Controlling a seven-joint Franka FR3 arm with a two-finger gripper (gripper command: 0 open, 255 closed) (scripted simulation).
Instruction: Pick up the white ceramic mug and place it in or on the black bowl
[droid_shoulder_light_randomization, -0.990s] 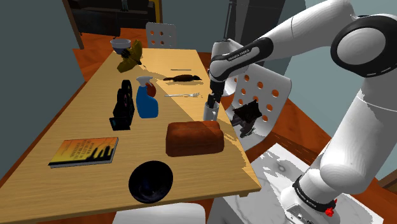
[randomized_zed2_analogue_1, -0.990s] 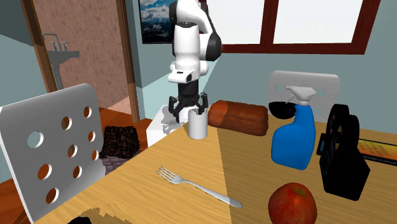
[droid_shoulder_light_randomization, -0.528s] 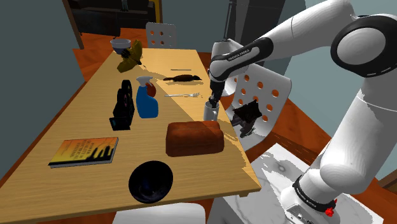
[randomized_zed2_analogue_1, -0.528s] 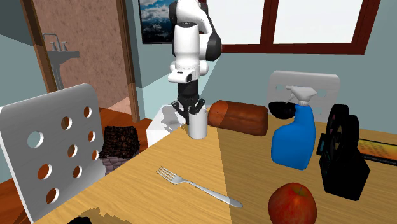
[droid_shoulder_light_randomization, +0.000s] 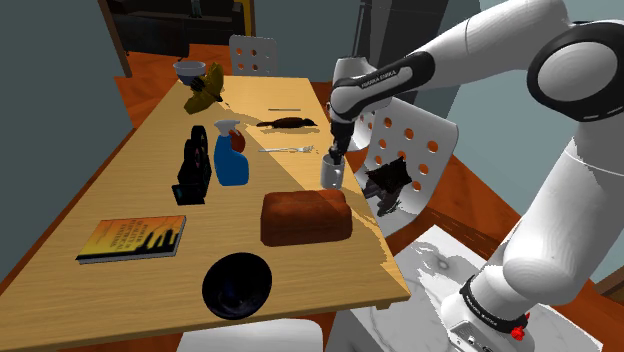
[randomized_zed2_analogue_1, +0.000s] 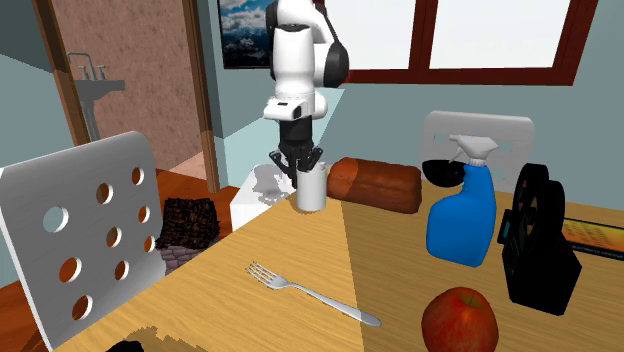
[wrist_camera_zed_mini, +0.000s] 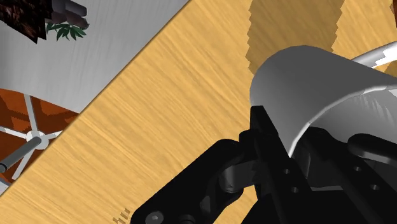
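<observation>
One mug (droid_shoulder_light_randomization: 331, 178) clasped by tool (droid_shoulder_light_randomization: 335, 157); one bowl (droid_shoulder_light_randomization: 237, 285).

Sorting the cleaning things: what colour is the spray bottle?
Blue; the spray bottle shows best in the second exterior view.

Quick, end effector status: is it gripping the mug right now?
End effector: closed, holding the white mug by its rim.
</observation>
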